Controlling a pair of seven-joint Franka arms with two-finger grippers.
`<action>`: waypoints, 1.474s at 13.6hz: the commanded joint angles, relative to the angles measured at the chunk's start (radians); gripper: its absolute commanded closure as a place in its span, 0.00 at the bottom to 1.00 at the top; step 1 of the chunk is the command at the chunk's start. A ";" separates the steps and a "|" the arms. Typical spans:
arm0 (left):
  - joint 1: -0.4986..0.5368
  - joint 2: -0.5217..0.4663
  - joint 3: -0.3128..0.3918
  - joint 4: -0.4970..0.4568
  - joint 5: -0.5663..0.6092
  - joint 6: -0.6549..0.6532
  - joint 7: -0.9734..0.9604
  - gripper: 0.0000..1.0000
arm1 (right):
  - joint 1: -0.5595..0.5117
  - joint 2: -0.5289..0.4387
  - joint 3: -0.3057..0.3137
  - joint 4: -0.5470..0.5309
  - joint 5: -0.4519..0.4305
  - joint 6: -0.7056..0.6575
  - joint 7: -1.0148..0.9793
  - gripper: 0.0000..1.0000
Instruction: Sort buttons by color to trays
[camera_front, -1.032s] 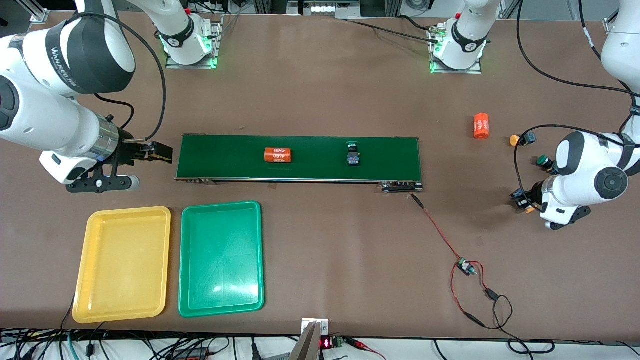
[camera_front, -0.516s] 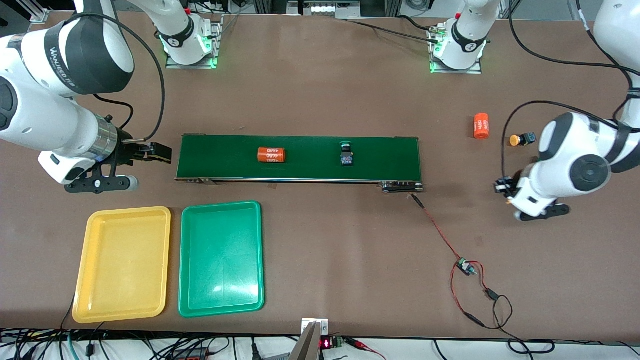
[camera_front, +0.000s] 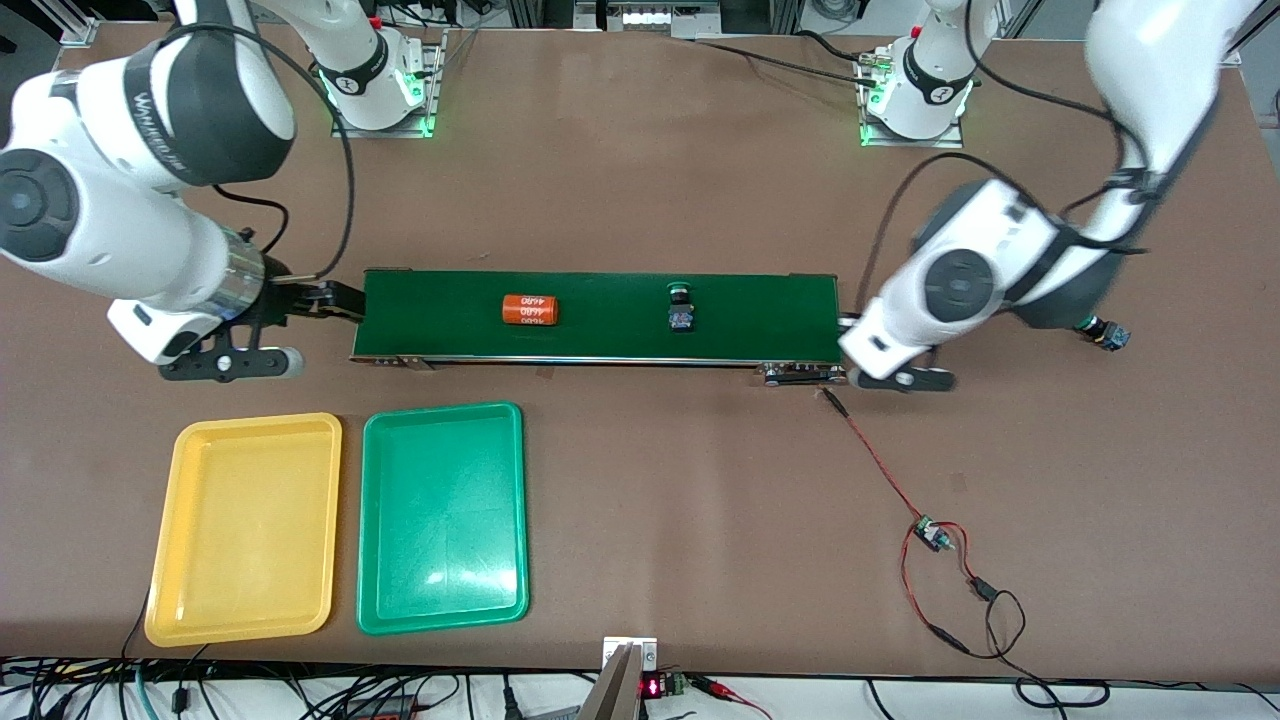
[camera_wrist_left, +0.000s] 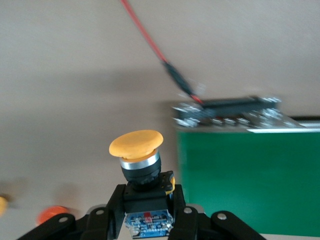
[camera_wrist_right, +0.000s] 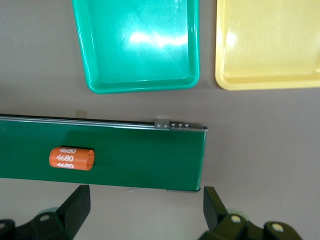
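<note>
Left claw (camera_wrist_left: 148, 220) is gripping a yellow-capped button (camera_wrist_left: 140, 170) by its dark body, cap upward, and is hanging over the belt's end toward the left arm's end of the table (camera_front: 650, 180). Right claw (camera_wrist_right: 145, 212) is standing wide, holding nothing, and is hovering just off the belt's end toward the right arm's end of the table.

Long and dark green, the belt (camera_front: 600, 316) is lying across the middle of the table. Nearer to the front camera than the belt, toward the right arm's end, the yellow tray (camera_front: 245, 528) and the green tray (camera_front: 442, 517) are sitting side by side, both holding nothing, with the green one closer to the table's middle.

On the belt, an orange cylinder (camera_front: 530, 310) printed 4680 is lying on its side toward the right arm's end, and a green-capped button (camera_front: 682, 306) is lying toward the left arm's end, well apart from the cylinder. Off the belt, toward the left arm's end, part of another button (camera_front: 1105, 334) is peeking out beside the left arm.
</note>
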 joint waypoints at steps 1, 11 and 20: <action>-0.042 0.049 -0.008 -0.015 0.012 0.045 -0.091 0.71 | 0.054 -0.007 0.001 -0.017 0.006 -0.014 0.082 0.00; 0.070 0.021 -0.150 -0.055 0.013 0.072 -0.110 0.00 | 0.311 0.068 0.001 -0.017 0.011 0.095 0.392 0.00; 0.278 0.024 -0.186 0.039 0.033 -0.200 0.185 0.00 | 0.404 0.185 0.001 -0.009 0.097 0.195 0.426 0.00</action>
